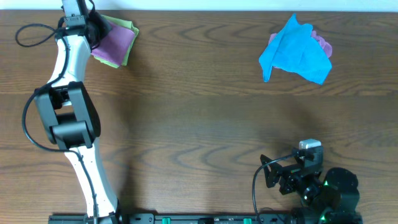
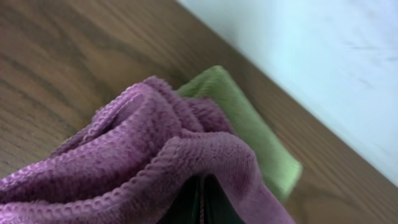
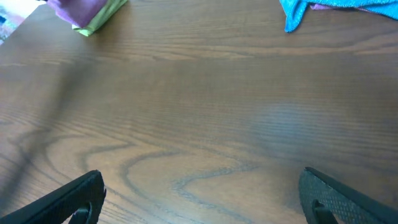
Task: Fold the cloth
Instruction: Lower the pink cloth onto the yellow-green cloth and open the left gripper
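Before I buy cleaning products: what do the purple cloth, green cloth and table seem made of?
The purple cloth looks like matte microfibre: ribbed looped pile. The green cloth, similar fabric, finer pile. The table: wood or wood-look laminate, brown grain, faint sheen; cannot tell which.

Even daylight, left-wrist view perhaps blurred

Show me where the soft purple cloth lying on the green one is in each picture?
Overhead: the soft purple microfibre cloth sits in the top left corner, at the left arm's tip.
Left wrist: it fills the lower half, bunched around the shut left gripper.
Right wrist: a small patch at the top left edge.
Shared landmark: the light green folded cloth beneath it, seen in all three views.
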Robot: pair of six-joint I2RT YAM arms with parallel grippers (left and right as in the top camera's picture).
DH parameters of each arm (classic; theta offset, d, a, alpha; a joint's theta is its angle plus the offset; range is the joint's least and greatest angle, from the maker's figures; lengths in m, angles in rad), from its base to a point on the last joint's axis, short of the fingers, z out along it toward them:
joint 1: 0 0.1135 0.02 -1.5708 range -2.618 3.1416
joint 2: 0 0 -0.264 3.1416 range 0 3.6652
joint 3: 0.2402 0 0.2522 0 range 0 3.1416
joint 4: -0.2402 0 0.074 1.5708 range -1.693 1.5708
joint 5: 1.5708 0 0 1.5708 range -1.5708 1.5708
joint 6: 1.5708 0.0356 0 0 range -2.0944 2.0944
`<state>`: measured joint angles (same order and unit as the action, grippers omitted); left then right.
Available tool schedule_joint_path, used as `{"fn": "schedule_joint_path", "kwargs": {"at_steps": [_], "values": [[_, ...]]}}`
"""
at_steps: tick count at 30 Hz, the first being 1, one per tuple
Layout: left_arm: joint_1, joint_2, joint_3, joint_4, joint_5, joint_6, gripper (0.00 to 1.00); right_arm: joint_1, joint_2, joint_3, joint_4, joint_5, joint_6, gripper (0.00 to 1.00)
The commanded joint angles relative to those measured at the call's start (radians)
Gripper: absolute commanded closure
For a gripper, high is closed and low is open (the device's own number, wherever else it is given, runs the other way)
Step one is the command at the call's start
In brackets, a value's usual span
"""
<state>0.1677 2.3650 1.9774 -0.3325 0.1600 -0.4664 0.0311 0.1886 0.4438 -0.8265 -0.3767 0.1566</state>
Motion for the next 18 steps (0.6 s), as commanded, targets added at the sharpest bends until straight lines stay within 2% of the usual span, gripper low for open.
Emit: {"fn": "schedule_joint_path", "kwargs": {"at_steps": [1, 12, 18], "values": [[0.003, 0.018, 0.018, 0.009, -0.032, -0.017, 0.94, -0.007, -0.006, -0.002, -0.002, 0.004, 0.015, 0.01], [0.004, 0.036, 0.018, 0.02, -0.04, -0.016, 0.94, -0.007, -0.006, -0.002, -0.002, 0.004, 0.015, 0.01], [0.004, -0.043, 0.042, -0.024, 0.015, 0.021, 0.94, -0.007, -0.006, -0.002, -0.002, 0.004, 0.015, 0.01]]}}
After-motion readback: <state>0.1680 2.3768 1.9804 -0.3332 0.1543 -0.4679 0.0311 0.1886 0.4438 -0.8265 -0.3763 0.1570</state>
